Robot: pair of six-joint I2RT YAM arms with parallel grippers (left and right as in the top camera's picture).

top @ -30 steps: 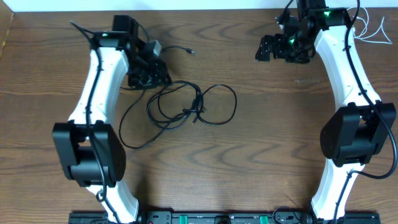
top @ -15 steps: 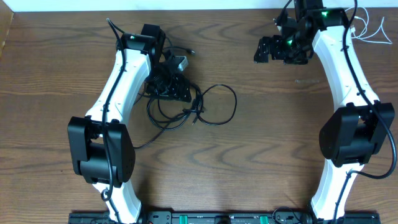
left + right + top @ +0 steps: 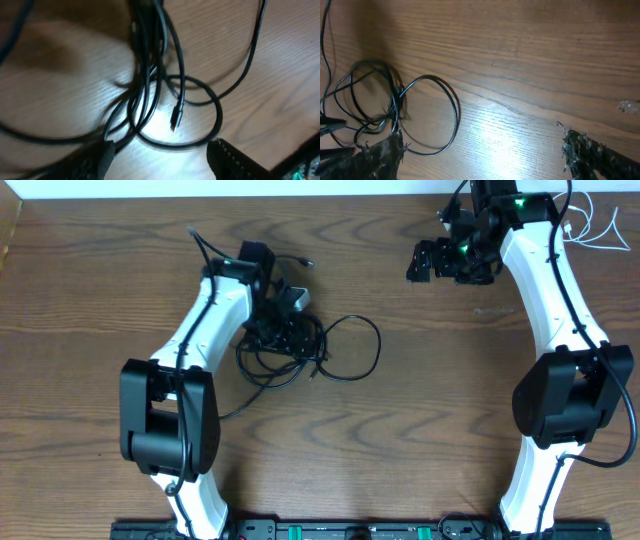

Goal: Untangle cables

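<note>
Wooden worktop: your left hand (image 3: 278,328), fingers apart, hovers over the tangled cables (image 3: 318,358). Your right hand (image 3: 420,262) hangs open by the far edge. Next, pinch one strand.

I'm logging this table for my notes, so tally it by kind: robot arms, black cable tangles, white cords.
Robot arms: 2, the left arm and the right arm
Black cable tangle: 1
White cord: 1
Total: 4
</note>
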